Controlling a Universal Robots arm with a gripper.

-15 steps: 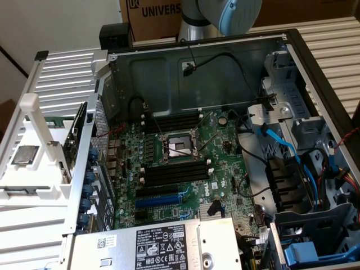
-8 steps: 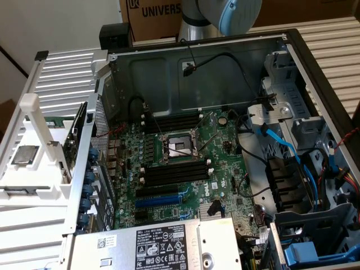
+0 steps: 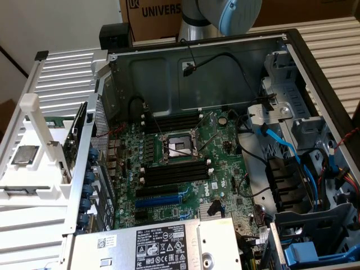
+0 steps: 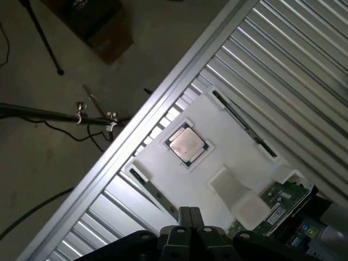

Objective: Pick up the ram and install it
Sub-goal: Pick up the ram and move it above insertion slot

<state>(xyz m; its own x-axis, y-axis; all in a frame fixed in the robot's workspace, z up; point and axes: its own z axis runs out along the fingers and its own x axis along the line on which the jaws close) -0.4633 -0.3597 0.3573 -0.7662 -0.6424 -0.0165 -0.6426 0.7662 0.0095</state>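
Two views, ext. and wrist. Open PC case (image 3: 315, 73) lies flat w/ motherboard (image 3: 219, 152) facing up; CPU socket (image 3: 179, 147) sits btwn two banks of long black memory slots (image 3: 174, 171), all unfilled. Arm (image 3: 225, 14) is up behind the case's far wall. On the exterior view's left, outside the case, a white holder (image 3: 34, 169) rests on the slatted metal table (image 3: 67, 67), w/ a silver-topped processor chip (image 3: 25, 154) in its recess. An expansion card stands on edge at the holder's side nearest the case, just beside the case wall.

Wrist view: gripper (image 4: 185, 213) has fingers pressed together, nothing pinched btwn them. It hangs over the white holder (image 4: 244, 157). Processor chip (image 4: 186, 143) sits in its square pocket mid-holder. The ram (image 4: 277, 205), green, lies along the holder's edge, apart from the gripper, untouched. Slatted table (image 4: 304, 65) runs under the holder; floor and a stand's legs (image 4: 43, 111) lie beyond the table edge.
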